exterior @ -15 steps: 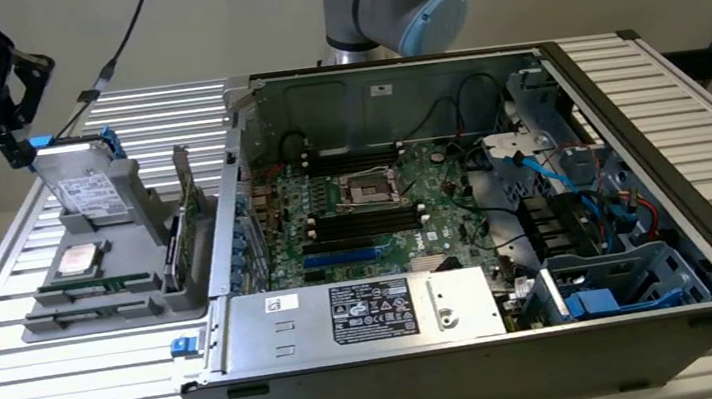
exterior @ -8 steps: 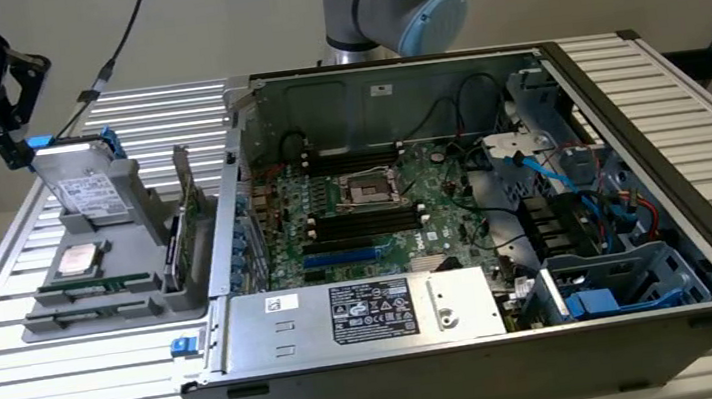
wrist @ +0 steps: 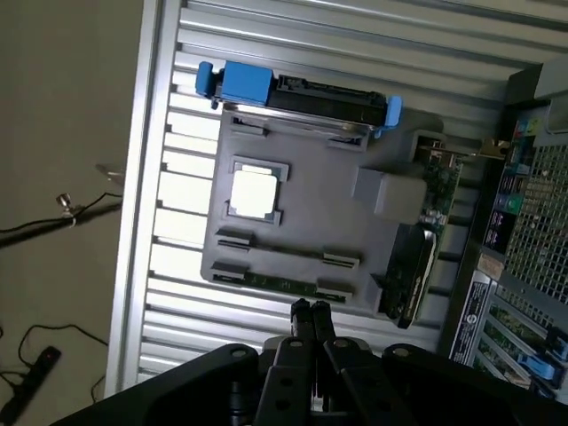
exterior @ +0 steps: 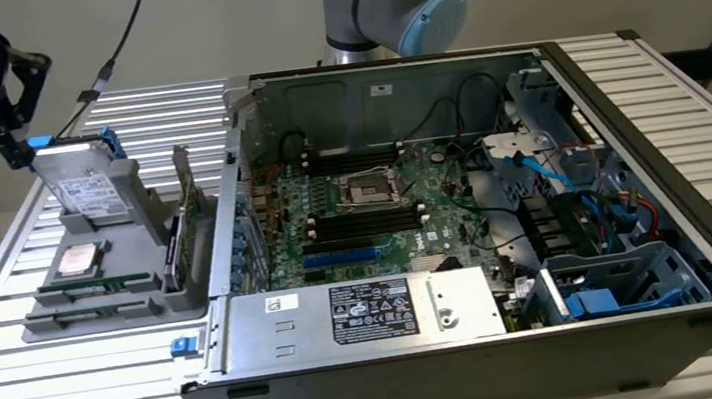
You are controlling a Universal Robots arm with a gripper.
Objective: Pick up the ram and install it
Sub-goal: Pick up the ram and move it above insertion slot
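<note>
Up over the near end of the gray parts tray (exterior: 87,316), the gripper (exterior: 12,148) hangs away from the upright hard drive (exterior: 84,190), fingers pinched together with nothing between them. The ram (exterior: 95,287) sits in its tray slot right beside the CPU (exterior: 78,259), untouched. The open PC case (exterior: 482,356) is next to the tray.

the hand (wrist: 311,311) points downward, its fingers (wrist: 302,314) pressed together with nothing between them.
</note>
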